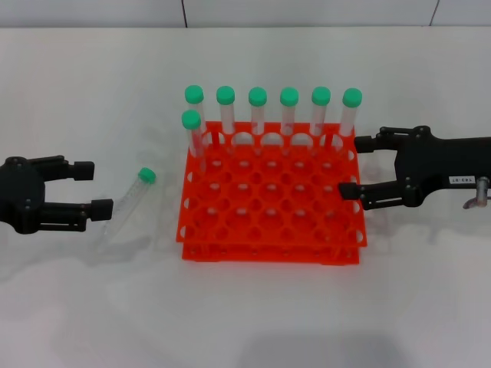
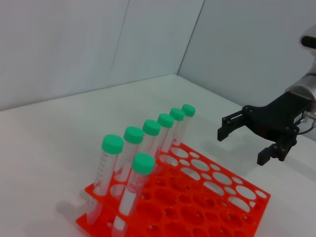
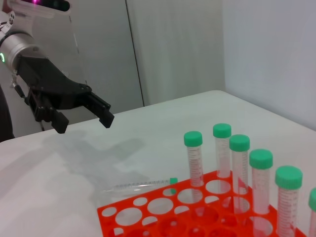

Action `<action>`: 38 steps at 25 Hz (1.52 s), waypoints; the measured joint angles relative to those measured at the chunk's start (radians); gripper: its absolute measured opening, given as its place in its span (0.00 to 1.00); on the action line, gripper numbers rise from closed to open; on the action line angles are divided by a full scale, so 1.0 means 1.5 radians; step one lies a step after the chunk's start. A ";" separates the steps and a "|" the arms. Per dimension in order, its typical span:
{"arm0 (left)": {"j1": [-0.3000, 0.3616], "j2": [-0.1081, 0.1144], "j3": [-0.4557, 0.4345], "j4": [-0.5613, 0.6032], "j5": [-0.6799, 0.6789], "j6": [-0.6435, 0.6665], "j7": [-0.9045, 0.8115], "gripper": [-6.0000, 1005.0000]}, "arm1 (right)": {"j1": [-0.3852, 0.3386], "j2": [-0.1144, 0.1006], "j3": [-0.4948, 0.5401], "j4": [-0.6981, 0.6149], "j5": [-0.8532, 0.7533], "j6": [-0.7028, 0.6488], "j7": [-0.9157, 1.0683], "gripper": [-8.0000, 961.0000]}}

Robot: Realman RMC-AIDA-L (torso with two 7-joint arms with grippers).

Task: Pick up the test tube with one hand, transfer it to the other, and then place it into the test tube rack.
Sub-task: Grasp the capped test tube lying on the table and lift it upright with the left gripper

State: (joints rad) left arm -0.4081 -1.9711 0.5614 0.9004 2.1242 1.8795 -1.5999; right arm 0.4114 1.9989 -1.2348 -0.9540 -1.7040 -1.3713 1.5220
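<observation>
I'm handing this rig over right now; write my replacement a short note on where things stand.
Left gripper: open, empty, just left of the lying test tube.
Right gripper: open, empty, at the right edge of the test tube rack.
The tube lies on the table, left of the rack, green cap pointing away.
Seven other tubes stand in the rack.
Done: nothing yet.
Left: pick, hand over, insert.

Two matte black two-fingered hands are seen: the unlabelled left hand [image 1: 86,189] and the white-labelled right hand [image 1: 354,165], on silver cylindrical arms.
</observation>
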 joint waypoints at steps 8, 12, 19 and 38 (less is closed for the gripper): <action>0.001 0.000 -0.001 0.000 -0.005 0.000 0.000 0.87 | 0.002 0.002 0.000 0.000 0.000 0.000 0.000 0.90; 0.001 0.000 -0.001 0.000 -0.008 0.000 0.000 0.87 | 0.001 0.002 0.000 0.000 0.000 0.000 0.000 0.90; 0.001 -0.001 -0.001 0.000 -0.010 -0.001 0.002 0.86 | -0.001 0.002 0.002 0.000 0.000 0.000 0.000 0.90; -0.088 0.054 0.004 0.034 0.246 -0.001 -0.167 0.84 | -0.003 0.007 0.009 -0.001 0.003 0.000 -0.002 0.89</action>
State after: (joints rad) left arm -0.5404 -1.8901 0.5673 0.9519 2.4930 1.8783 -1.8506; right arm 0.4070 2.0097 -1.2210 -0.9552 -1.7002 -1.3707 1.5186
